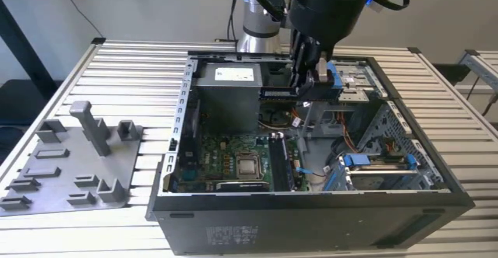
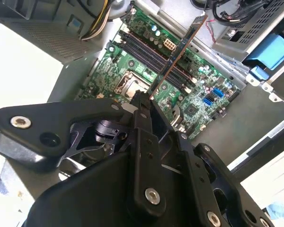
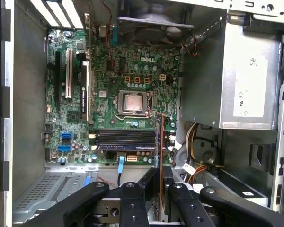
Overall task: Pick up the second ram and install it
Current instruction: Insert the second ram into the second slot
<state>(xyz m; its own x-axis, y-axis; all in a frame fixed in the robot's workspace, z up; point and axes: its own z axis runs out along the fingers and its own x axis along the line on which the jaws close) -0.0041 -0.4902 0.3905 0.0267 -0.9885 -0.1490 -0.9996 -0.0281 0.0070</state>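
My gripper [image 1: 305,92] hangs over the open computer case [image 1: 311,211], above the motherboard [image 1: 225,159]. It is shut on the second ram [image 1: 278,94], a thin card held near its middle. In both wrist views the card shows edge-on: the second ram [image 2: 179,54] reaches out from the gripper [image 2: 144,101] over the dark memory slots [image 2: 149,52]. In the first wrist view the ram [image 3: 160,142] stands beside the end of the memory slots [image 3: 125,139], rising from the gripper [image 3: 160,176]. The card is above the board, apart from the slots.
A grey power supply [image 1: 225,89] fills the case's far corner, next to the gripper. Blue drive latches [image 1: 374,160] and a metal drive cage [image 1: 389,176] sit at the exterior view's right. The processor socket [image 3: 132,101] lies mid-board. A grey fixture tray [image 1: 70,159] with upright posts stands outside the case.
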